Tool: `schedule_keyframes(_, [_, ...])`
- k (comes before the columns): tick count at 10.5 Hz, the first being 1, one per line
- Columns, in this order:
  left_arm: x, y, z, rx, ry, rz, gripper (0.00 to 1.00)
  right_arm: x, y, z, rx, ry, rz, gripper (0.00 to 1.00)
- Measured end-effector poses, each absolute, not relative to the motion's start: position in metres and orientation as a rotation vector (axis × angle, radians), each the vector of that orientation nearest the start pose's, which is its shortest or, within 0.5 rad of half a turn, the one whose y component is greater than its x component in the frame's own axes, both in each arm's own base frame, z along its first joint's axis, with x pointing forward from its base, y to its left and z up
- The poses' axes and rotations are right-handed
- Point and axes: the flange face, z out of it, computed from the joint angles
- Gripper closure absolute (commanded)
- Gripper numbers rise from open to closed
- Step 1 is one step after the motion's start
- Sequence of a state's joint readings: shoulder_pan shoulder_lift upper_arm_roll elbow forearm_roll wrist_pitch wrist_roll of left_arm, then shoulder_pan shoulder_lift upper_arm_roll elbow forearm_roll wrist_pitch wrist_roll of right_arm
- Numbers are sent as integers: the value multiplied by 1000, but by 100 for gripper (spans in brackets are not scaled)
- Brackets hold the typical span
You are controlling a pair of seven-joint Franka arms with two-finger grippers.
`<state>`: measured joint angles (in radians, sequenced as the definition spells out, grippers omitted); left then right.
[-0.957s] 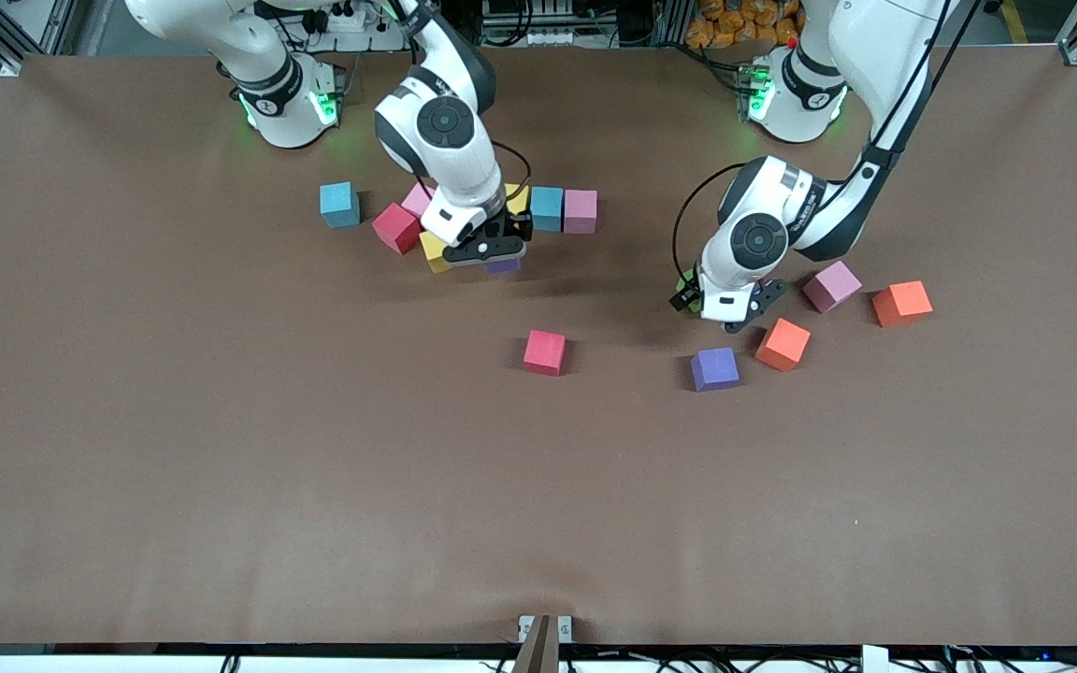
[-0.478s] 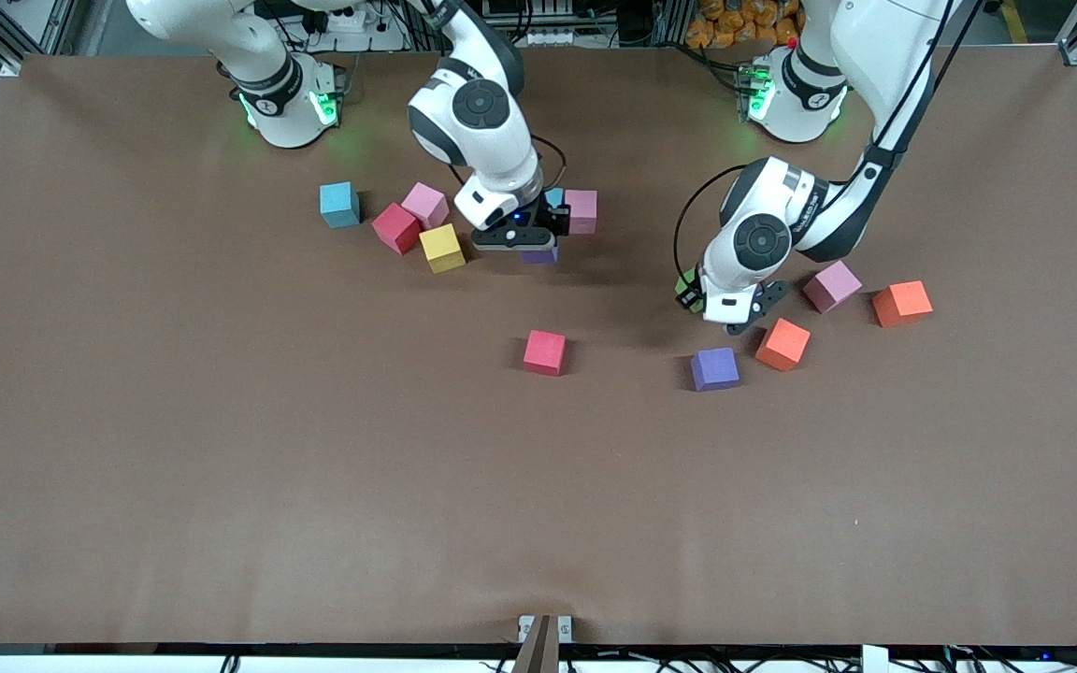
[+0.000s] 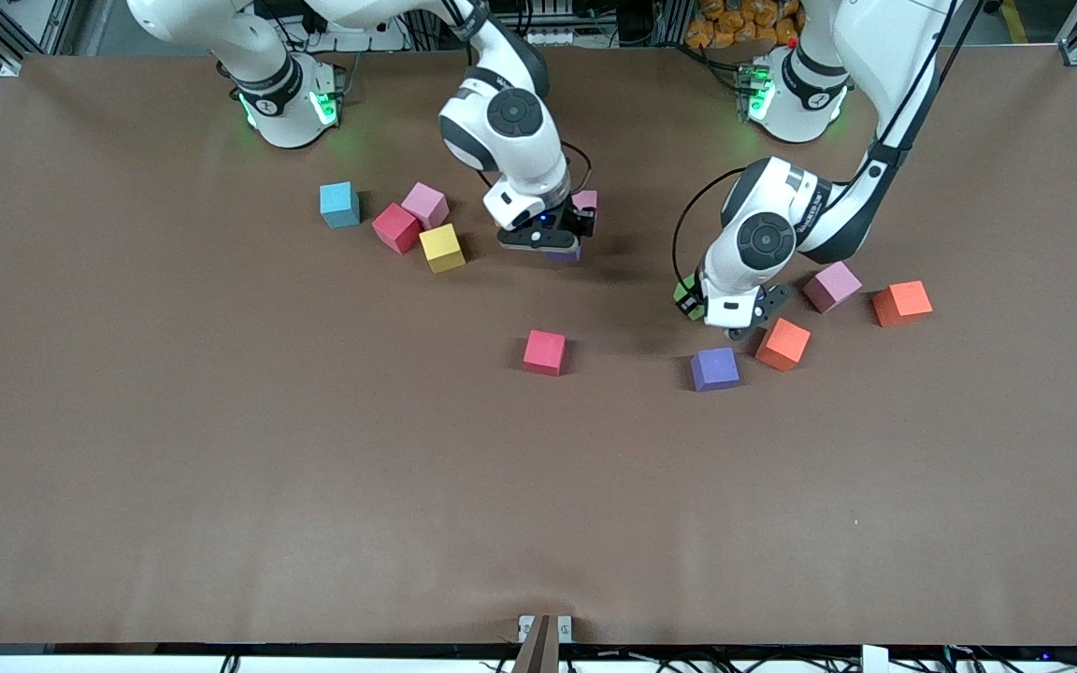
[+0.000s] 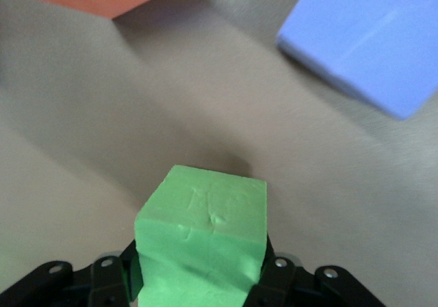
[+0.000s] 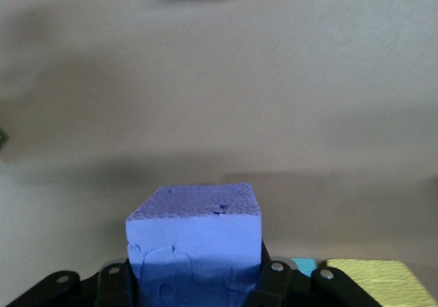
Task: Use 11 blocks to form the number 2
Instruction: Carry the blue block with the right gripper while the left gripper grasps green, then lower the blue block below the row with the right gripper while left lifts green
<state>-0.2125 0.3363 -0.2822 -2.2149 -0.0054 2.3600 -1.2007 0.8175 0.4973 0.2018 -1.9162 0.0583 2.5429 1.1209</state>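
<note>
Carrying blocks — right hand (image 3: 552, 245) is pinching a purple block (image 5: 195, 242) above the worktop (image 3: 221, 449), left hand (image 3: 702, 308) is pinching a green block (image 4: 202, 242) — next, both need placing by the pink block (image 3: 585, 199).

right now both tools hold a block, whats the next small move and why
Probably the right tool should lower its purple block onto the table just nearer the camera than the pink block. It is shut on the block, above the started row. The left tool grips a green block and can follow.
</note>
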Motion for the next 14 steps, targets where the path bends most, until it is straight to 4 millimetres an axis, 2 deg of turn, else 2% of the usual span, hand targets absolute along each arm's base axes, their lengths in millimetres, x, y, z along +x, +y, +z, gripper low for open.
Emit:
schedule_keyframes(2, [480,-263,236,-2860,-1085,288,56,337,552,242,-2954,256,76,61])
schedule_keyframes(5, [496,-276,263,-2873,-1086,271,56,333,554,229,-2980,249,66,61])
schedule_keyframes(8, [508,-287,288,-2885,-1075,261,55,342,551,228,-2980,269,52,61])
schedule_keyframes(9, [512,-292,306,-2888,-1065,260,55,343,550,228,-2981,272,51,61])
schedule_keyframes(11, [521,-305,359,-2885,-1031,270,54,341,551,224,-2985,270,56,60])
schedule_keyframes(12, [526,-305,380,-2885,-1032,266,55,340,552,223,-2985,277,58,60])
schedule_keyframes(14, [539,-299,398,-2905,-1047,242,55,336,556,223,-2982,283,57,60])
